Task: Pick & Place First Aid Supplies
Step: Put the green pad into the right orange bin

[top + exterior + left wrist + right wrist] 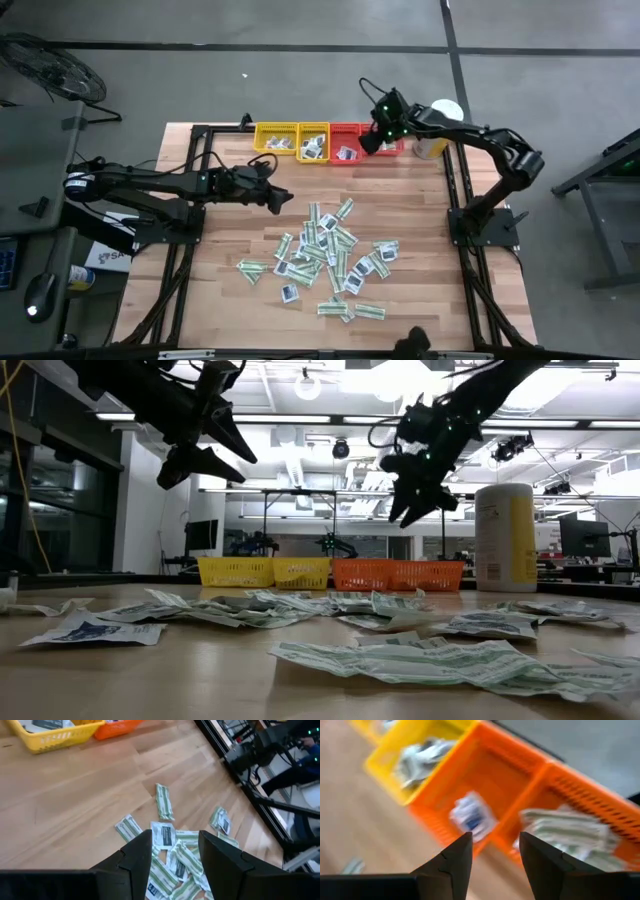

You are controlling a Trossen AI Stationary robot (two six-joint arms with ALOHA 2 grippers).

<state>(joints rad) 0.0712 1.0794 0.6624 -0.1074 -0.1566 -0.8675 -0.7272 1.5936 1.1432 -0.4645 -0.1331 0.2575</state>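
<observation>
Bright ceiling lights glare; right wrist view blurred.

The first aid supplies — dozens of small flat paper packets, narrow white-and-green strips and white squares with dark blue centres — lie loosely scattered and overlapping across the middle of the table toward its near edge. A few more sit in the trays along the far edge.
</observation>
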